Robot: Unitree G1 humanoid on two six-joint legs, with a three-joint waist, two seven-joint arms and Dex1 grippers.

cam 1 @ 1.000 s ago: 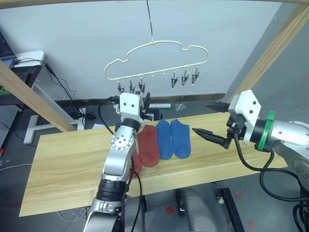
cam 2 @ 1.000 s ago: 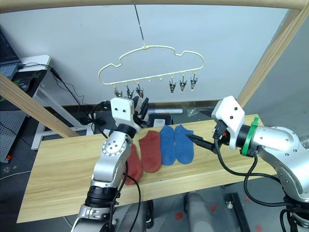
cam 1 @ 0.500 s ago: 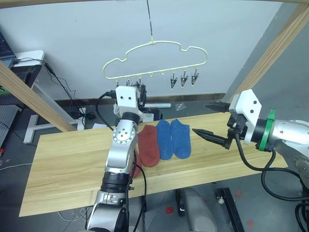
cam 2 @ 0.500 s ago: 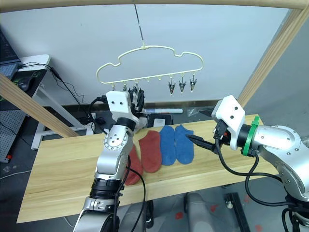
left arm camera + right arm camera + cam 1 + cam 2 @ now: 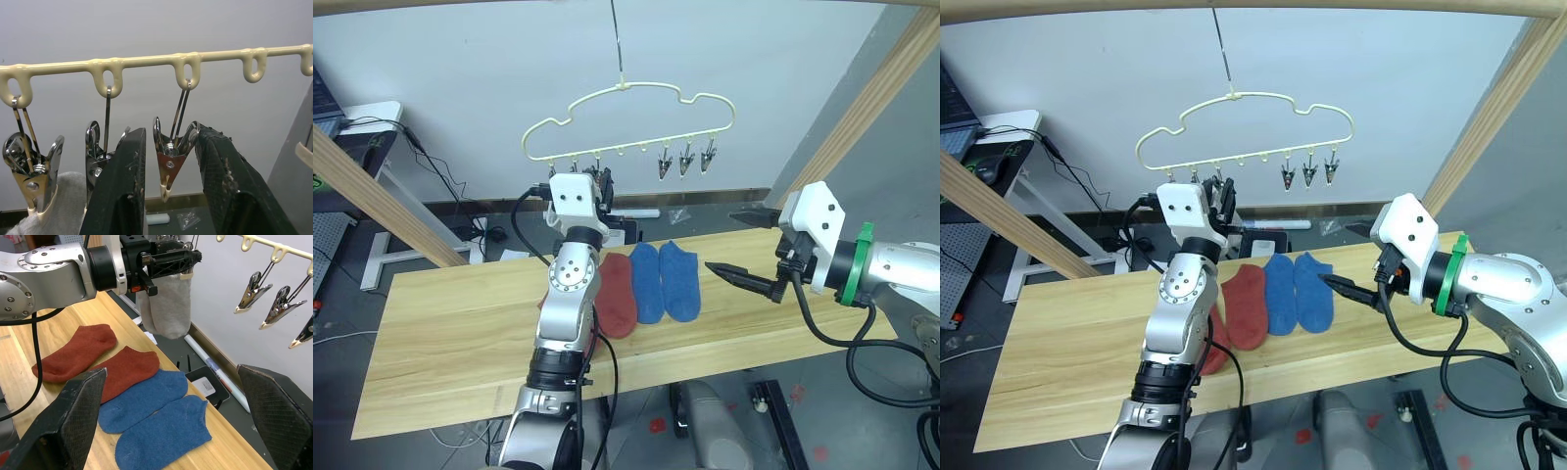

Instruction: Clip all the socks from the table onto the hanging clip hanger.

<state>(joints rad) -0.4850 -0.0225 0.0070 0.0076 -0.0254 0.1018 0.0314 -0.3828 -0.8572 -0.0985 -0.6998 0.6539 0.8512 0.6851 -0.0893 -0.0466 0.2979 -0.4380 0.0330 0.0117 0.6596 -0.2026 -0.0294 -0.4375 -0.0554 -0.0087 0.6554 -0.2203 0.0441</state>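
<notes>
Grey sock [image 5: 168, 308] by left tool [image 5: 168, 176] straddling clip [image 5: 167, 161], right tool [image 5: 736, 247] spread wide.

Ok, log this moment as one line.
left gripper: fingers astride third clip on clip hanger | grey socks: hanging | right gripper: open | red socks, blue socks: on table

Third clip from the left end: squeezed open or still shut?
Shut: its tip is closed, and the left pincer's fingers flank it without visibly pressing.
</notes>
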